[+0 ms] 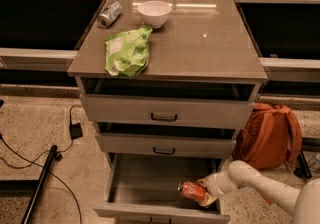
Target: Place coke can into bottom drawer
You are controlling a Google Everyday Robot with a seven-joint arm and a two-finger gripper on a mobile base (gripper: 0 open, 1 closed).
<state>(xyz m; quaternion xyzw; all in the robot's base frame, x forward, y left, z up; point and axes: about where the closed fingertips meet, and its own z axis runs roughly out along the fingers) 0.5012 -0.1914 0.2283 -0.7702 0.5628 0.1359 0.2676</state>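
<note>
The red-orange coke can [192, 191] lies on its side in my gripper [204, 194], low inside the open bottom drawer [150, 180] at its right front corner. My gripper is opening around the can; my white arm [260, 183] reaches in from the lower right. The drawer is pulled out, with a grey inside. I cannot tell whether the can touches the drawer floor.
On the cabinet top [200, 43] lie a green chip bag [127, 53], a white bowl [154, 13] and a silver-grey can [110, 14]. The two upper drawers [165, 113] are nearly closed. An orange backpack [267, 135] leans at the right. Cables [50, 153] lie on the floor at the left.
</note>
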